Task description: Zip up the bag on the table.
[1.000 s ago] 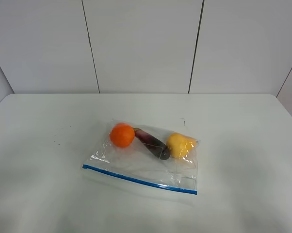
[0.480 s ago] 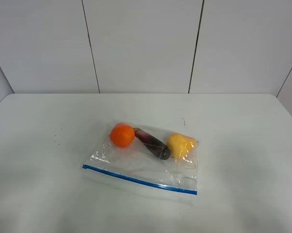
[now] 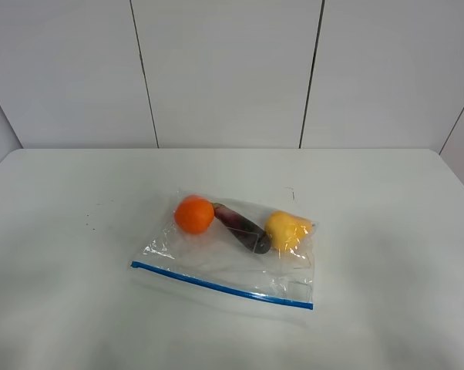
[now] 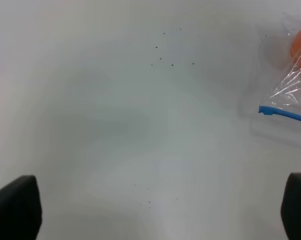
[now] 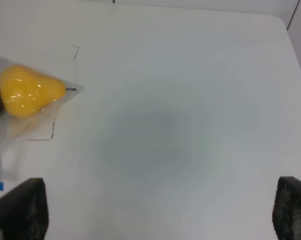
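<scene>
Clear crinkly plastic zip bag [image 3: 232,250] of fruit lying flat mid-desk on the plain white desk [image 3: 70,200], blue zipper strip [image 3: 220,285] toward the near edge for access, both arms' fingers [image 4: 14,207] wide, empty.

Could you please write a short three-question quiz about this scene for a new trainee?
1. True or false: the left gripper is already touching the bag.
2. Which item in the bag lies between the other two? A) the orange B) the purple fruit C) the pear
3. In the high view, which edge of the bag carries the blue zipper: the one nearer the camera or the one nearer the wall?

Key
1. False. Both grippers, left and right, are open over the bare table, apart from the bag.
2. B
3. The edge nearer the camera.
</scene>
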You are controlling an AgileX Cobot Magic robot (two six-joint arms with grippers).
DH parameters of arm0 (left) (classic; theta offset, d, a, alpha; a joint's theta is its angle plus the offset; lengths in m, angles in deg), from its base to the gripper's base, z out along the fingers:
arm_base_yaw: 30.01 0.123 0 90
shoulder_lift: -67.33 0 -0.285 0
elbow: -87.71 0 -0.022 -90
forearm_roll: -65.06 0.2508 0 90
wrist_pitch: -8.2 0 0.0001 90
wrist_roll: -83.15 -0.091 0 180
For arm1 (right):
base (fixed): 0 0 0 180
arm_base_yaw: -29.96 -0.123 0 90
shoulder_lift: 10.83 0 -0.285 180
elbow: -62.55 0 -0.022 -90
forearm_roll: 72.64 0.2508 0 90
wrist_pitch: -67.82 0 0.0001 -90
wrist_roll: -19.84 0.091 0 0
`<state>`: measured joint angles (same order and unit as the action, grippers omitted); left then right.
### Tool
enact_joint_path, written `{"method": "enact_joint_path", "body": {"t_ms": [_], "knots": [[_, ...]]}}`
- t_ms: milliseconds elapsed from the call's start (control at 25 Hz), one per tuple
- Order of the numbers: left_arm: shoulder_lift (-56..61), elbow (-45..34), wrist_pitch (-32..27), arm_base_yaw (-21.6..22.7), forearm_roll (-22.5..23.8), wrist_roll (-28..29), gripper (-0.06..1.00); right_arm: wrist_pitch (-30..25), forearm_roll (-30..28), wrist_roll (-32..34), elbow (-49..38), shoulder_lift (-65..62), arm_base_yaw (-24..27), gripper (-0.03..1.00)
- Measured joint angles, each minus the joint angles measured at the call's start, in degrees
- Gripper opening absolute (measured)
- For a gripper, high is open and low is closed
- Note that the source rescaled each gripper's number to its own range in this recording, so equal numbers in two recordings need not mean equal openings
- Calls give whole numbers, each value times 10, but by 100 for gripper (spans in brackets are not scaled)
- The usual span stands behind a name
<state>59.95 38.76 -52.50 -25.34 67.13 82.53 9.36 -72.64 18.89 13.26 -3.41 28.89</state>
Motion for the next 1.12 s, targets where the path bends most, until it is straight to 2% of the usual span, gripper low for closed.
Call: {"method": "enact_joint_path", "body": {"t_ms": [1120], "knots": [[0, 0, 0, 0, 0, 0, 100, 0, 5, 0, 0, 0, 0, 100]]}}
